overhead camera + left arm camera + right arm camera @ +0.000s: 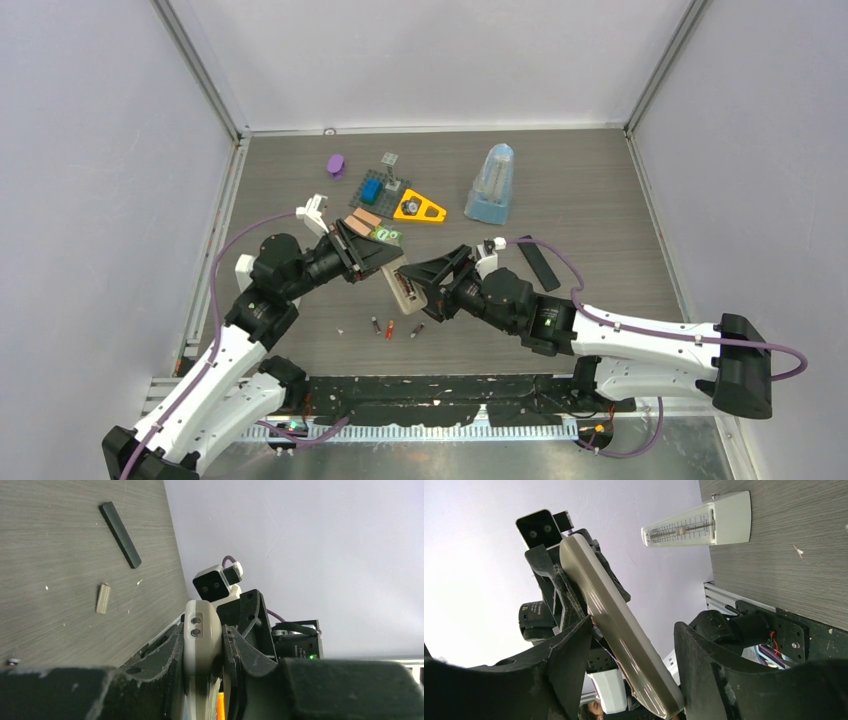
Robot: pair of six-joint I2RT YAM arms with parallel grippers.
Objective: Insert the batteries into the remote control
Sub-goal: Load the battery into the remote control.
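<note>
Remote is up off the table, mid-scene, between the two arms. Left gripper is clamped on its sides. Right gripper sits around the other end with its fingers apart: one looks to be against it, the other has a clear gap. Reads like a handover or a brace to me. I'd close the right squarely on the long edges before the left lets go, and keep the battery side reachable. Three batteries lie on the table just near of it; can't spot a fourth.
</note>
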